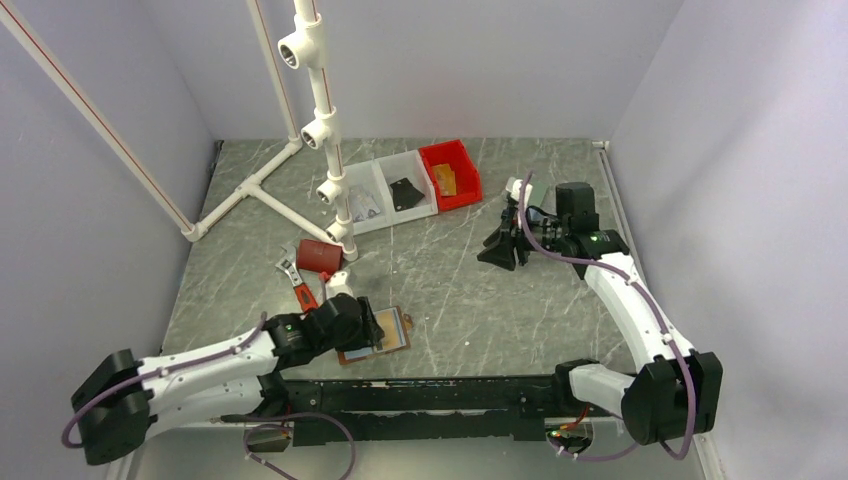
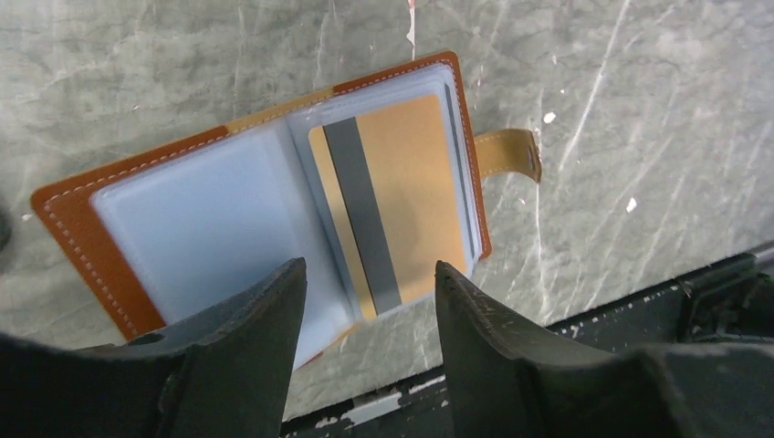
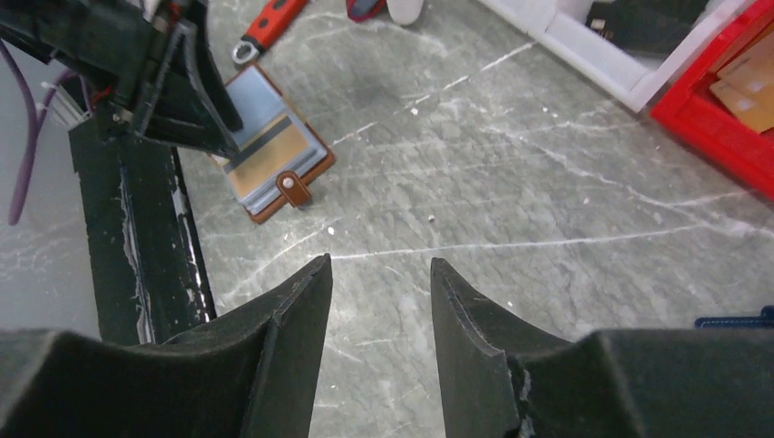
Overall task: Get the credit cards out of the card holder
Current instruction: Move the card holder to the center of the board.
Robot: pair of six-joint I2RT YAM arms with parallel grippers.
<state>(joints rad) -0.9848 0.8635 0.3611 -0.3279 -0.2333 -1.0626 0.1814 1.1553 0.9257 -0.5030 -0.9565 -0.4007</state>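
The card holder (image 2: 109, 246) lies open on the table, brown leather with pale blue plastic sleeves and a tab with a snap on its right. Its right sleeve holds one credit card (image 2: 411, 182), tan with a grey stripe. My left gripper (image 2: 370, 274) hovers open over the holder's near edge, one finger above the left sleeve, the other beside the card's near corner, with nothing between them. From above, the holder (image 1: 395, 328) sits just right of the left gripper (image 1: 368, 325). My right gripper (image 3: 379, 265) is open and empty, far off at the right (image 1: 500, 250), facing the holder (image 3: 301, 164).
At the back stand a red bin (image 1: 452, 175), two white trays (image 1: 385, 195) and a white pipe frame (image 1: 320, 120). Left of the holder are a dark red box (image 1: 318, 256) and a red-handled wrench (image 1: 298, 285). A black rail (image 1: 430, 390) runs along the near edge.
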